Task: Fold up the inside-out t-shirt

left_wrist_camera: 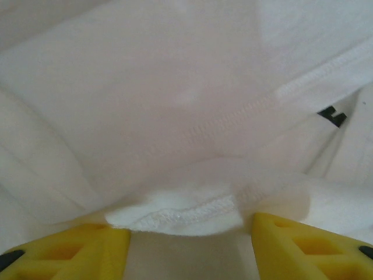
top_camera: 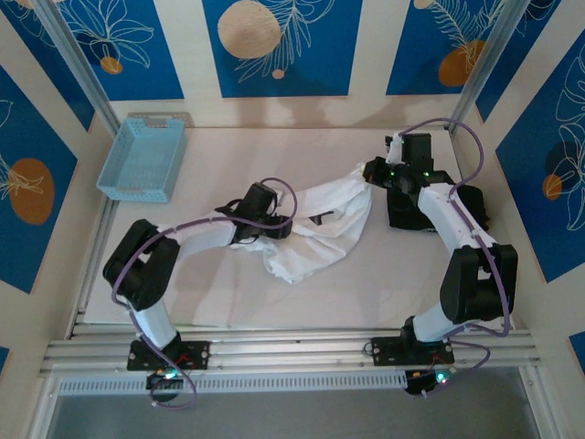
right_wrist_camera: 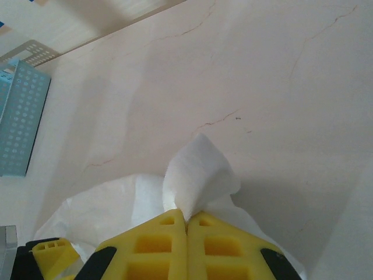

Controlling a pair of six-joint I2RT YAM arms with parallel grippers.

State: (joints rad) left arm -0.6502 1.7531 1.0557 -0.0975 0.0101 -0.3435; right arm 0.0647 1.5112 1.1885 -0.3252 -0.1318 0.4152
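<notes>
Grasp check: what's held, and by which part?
Right gripper pinches a bunched fold of the thin white cotton t-shirt; left gripper stands open around a hem, gripping nothing.

The t-shirt (top_camera: 320, 224) lies mid-table (top_camera: 274, 146), between a basket (top_camera: 143, 157) and a folded garment (top_camera: 400, 212).
The basket sits in the far left corner; the folded garment lies near the right edge, partly under the right arm. The left gripper (left_wrist_camera: 189, 236) is over the shirt's left part, the right gripper (right_wrist_camera: 186, 217) at its far right end.

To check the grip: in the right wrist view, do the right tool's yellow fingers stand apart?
No, the fingers of the right tool are pressed together, pinching a fold of the white t-shirt.
</notes>
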